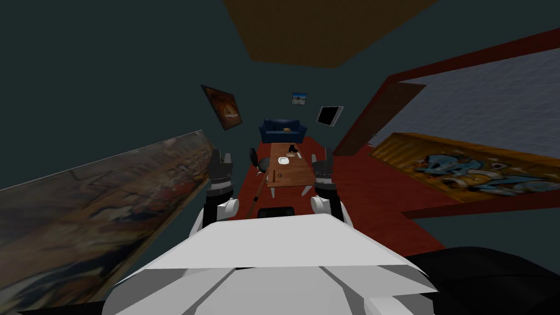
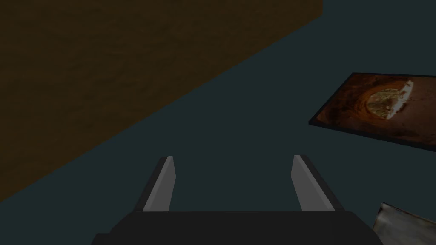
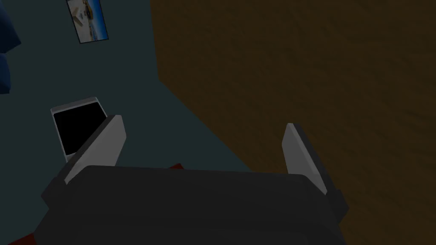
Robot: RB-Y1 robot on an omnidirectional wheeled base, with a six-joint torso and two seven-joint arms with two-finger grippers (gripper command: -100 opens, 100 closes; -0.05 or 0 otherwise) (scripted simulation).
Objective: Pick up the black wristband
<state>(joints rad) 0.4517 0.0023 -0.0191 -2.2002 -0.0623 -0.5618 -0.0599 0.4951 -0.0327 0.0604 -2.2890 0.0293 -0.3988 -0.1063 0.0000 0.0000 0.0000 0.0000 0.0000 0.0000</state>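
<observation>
Far ahead in the head view stands a brown table [image 1: 291, 174]. A small black thing [image 1: 293, 147] lies near its far end; it may be the wristband, but its shape is too small to make out. My left gripper [image 1: 220, 159] is raised in front of my left shoulder, well short of the table, and my right gripper [image 1: 322, 163] is held up likewise on the other side. In the left wrist view the left gripper [image 2: 233, 170] stands open with nothing between its fingers. In the right wrist view the right gripper [image 3: 204, 136] is also open and holds nothing.
A white dish [image 1: 283, 160] and a small tan item [image 1: 291, 155] sit on the table. A dark chair [image 1: 260, 163] stands at its left side, with a long stick [image 1: 255, 198] leaning near it. A blue sofa [image 1: 282, 130] is beyond. Red floor [image 1: 372, 191] runs ahead; a doorway opens on the right.
</observation>
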